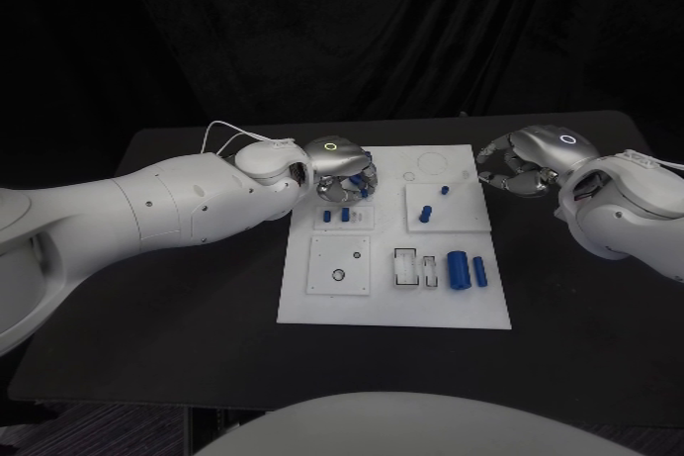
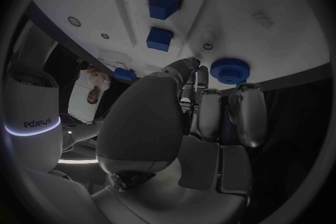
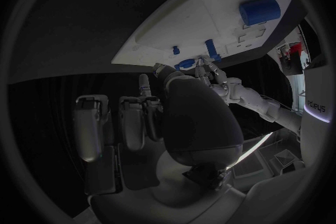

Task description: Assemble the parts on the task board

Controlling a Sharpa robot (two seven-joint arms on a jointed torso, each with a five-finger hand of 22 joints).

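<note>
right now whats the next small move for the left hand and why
Probably close the left hand on the small blue peg. The fingers sit just beside that part at the far end of the board, with nothing plainly gripped yet. The right hand hangs off the board's edge, apparently holding nothing.

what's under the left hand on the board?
A round blue knurled part sits at the left hand's fingertips on the task board; whatever lies beneath the palm is covered.

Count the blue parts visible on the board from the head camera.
8: two at the left hand's fingers, two just below, two upper right, two lower right. More may be hidden.
</note>
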